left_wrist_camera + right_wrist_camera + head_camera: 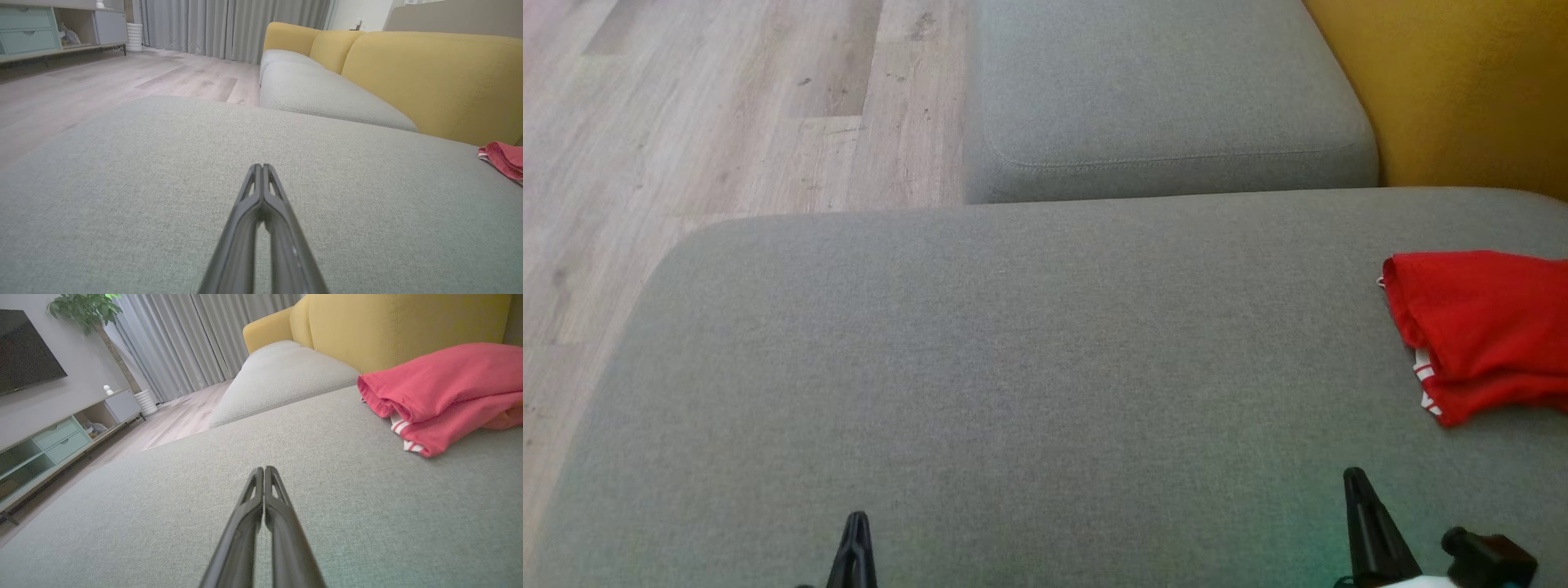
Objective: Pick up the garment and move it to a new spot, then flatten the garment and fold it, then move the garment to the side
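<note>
Head view, seat cushion (1013, 367): a broad grey surface spans my foreground; a second cushion (1168, 90) sits behind it, wooden floor (727, 106) at the left.
Head view, garment (1478, 335): red, folded in layers, white stripes at one edge; it lies on the seat cushion at the far right, below the yellow backrest (1462, 82).
Head view, left gripper (856, 516): bottom edge, jaws pressed together, empty, well apart from the garment.
Head view, right gripper (1354, 474): lower right, jaws pressed together, empty, near the garment but clear of it.
Left wrist view, left gripper: I see the tips touching over bare cushion; the garment shows at the right edge.
Left wrist view, background: grey curtain (229, 24), pale green cabinet (28, 32).
Right wrist view, right gripper: tips meet with nothing between; the garment lies ahead to the right, untouched.
Right wrist view, background: television (24, 347), potted plant (86, 310).
</note>
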Robot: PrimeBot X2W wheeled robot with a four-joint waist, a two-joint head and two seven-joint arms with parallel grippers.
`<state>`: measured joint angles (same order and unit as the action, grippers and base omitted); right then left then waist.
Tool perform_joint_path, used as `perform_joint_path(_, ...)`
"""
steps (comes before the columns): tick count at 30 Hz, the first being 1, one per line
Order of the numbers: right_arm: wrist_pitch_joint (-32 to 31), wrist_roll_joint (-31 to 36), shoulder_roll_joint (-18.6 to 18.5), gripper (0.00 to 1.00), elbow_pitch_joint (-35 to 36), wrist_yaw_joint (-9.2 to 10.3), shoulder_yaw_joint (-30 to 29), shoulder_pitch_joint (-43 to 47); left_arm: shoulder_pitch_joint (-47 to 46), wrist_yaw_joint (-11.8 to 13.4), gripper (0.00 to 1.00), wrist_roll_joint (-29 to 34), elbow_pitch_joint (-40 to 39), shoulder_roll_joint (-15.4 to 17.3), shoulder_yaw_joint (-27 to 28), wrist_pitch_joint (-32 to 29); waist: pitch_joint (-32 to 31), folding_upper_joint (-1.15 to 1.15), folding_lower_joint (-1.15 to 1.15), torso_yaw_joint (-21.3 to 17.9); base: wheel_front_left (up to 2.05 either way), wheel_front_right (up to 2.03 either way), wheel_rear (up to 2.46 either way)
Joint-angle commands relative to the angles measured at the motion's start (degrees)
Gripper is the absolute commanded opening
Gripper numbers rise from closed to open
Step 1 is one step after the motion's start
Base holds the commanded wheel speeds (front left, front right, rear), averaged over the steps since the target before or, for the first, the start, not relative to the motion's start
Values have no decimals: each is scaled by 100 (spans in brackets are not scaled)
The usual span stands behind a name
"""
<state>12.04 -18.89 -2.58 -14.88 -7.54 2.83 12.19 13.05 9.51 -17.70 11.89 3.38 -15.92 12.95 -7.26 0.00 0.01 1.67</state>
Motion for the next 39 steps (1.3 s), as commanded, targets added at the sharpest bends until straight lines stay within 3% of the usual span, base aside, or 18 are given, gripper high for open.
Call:
perform_joint_path(1,-24,-201,-41,0,173,1,-52,-291,-300,-45,0,-195,-152,41,143,-40,12,0,-1,-3,0,0,0)
perform_joint_path(39,-598,-2703,-86,0,146,2,-289,-816,-857,-620,0,-2814,-16,121,709,-570,263,0,-1,-59,0,0,0)
